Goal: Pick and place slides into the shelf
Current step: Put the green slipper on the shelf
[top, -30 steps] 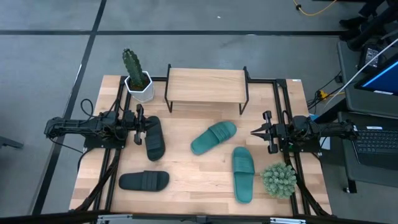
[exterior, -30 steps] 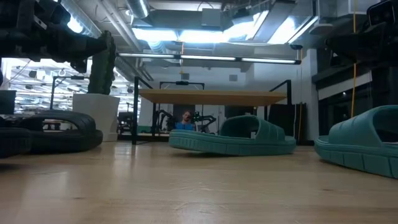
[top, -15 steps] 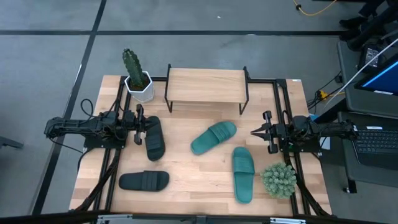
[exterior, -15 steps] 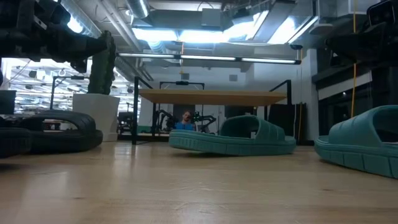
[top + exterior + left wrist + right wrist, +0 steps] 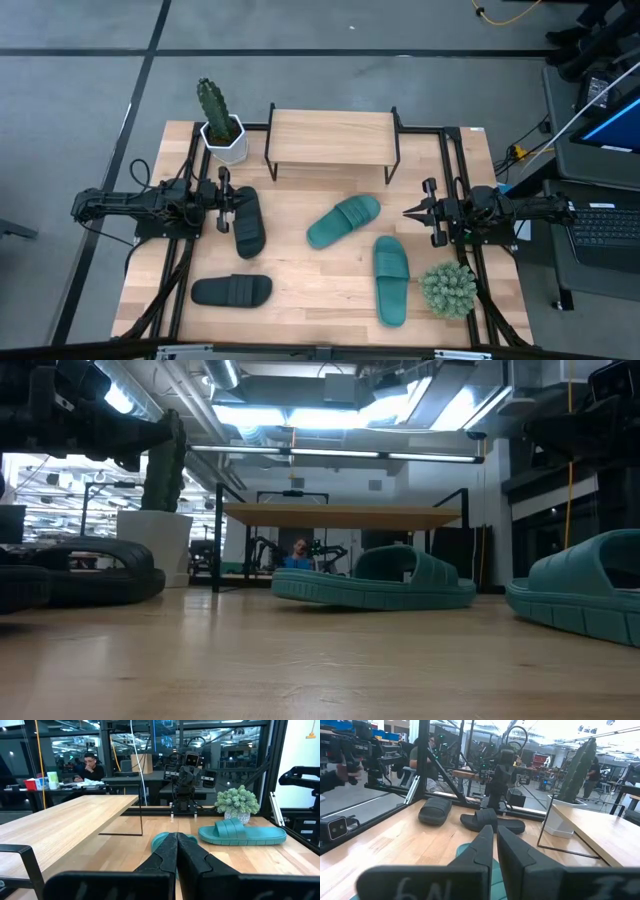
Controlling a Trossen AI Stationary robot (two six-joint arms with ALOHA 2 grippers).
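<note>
On the table, nothing has moved: left gripper point(image 5: 234, 199) shut, empty, beside a black slide point(image 5: 248, 222); right gripper point(image 5: 412, 211) nearly closed, empty.

Nothing has changed over the last second. Neither arm has moved, and the four slides lie exactly where they lay before, in both the high and the low view. No sandal has come nearer to either pair of fingers or gone farther from them.
</note>
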